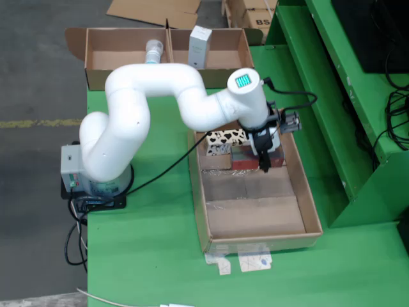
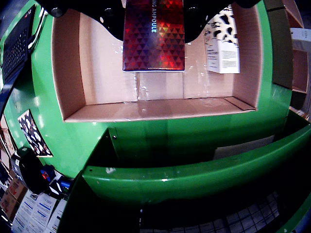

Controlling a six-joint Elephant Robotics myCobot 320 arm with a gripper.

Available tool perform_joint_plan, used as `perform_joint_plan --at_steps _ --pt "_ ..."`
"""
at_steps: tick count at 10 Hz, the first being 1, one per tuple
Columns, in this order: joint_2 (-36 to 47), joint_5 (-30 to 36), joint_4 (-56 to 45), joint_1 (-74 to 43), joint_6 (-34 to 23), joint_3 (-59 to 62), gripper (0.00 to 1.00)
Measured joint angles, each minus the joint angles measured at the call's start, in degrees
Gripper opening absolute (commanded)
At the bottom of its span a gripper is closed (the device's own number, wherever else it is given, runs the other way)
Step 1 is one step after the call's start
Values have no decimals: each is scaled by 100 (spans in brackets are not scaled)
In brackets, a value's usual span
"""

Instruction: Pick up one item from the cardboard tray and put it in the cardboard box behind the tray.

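Fixed view: the gripper (image 1: 264, 161) hangs over the far end of the cardboard tray (image 1: 312, 211), fingers pointing down onto the red box (image 1: 243, 158). A cow-patterned box (image 1: 223, 142) sits just left of it. The cardboard box (image 1: 102, 48) lies well beyond the tray, far and left, already holding a bottle (image 1: 153, 51) and a white carton (image 1: 199, 46).

Wrist view: the red box (image 2: 154, 35) fills the top centre, its long axis running between the two dark fingers (image 2: 112, 22), which press its left and right edges. The claw appears closed on it. Whether it is lifted off the tray floor (image 2: 160, 109) cannot be told. The cow-patterned box (image 2: 222, 43) stands just right.
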Motion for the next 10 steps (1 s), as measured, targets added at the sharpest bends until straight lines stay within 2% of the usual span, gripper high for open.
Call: perform_joint_plan --at_steps 2,6,10 --pt "-184 -79 -457 167 115 509 0" --pt "-1230 -184 -1573 360 308 1573 0" --pt "-1116 -307 -2680 483 422 2698 0"
